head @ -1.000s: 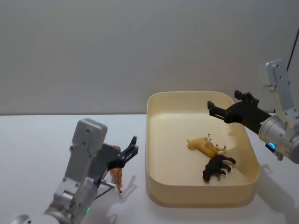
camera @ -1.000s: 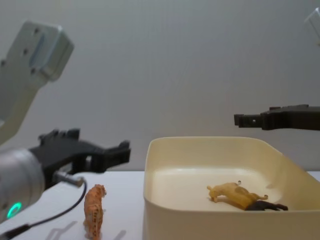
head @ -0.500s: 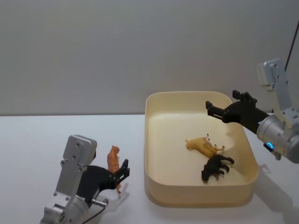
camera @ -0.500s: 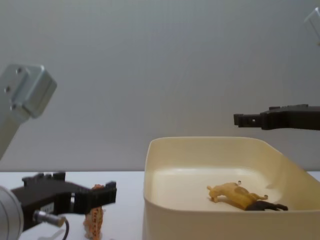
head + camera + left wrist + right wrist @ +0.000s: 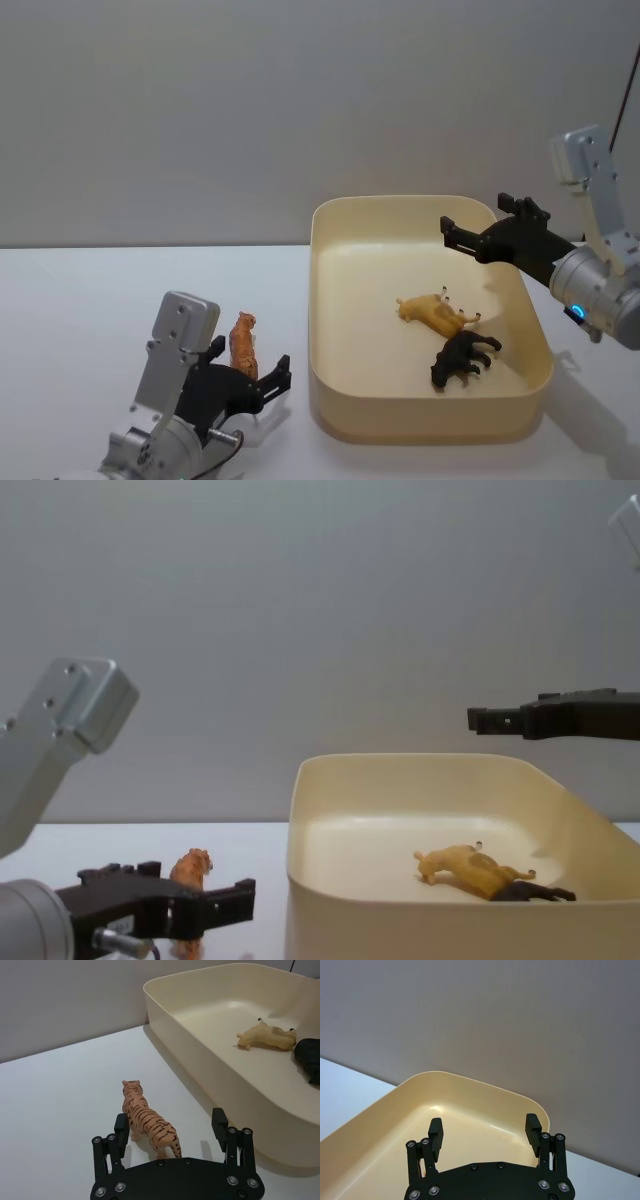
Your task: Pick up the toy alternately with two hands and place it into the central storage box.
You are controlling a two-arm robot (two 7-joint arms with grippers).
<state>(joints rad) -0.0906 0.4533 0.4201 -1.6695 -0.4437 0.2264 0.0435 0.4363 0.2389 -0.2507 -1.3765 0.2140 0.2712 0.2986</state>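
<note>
Left wrist view gives me the best look at the tiger point(image 5: 148, 1126): it stands upright on the white worktop point(image 5: 60, 1090), just beside the box point(image 5: 220, 1067), its rump between my left gripper's point(image 5: 170, 1127) wide-spread fingers point(image 5: 121, 1127), neither touching it. Its long axis runs head to tail, roughly along the box's near wall, head pointing away from the gripper. My worry is the grip: the fingers bracket only the hindquarters, so closing here could pinch the rear alone and let the tiger swing or slip out on the lift. One finger arriving first could also tip it onto its side. The finger nearer the box has little room before the wall. Inside the box lie a tan animal point(image 5: 436, 314) and a black one point(image 5: 462, 359). My right gripper point(image 5: 478, 225) hangs over the box's far right side, fingers wide and empty.
</note>
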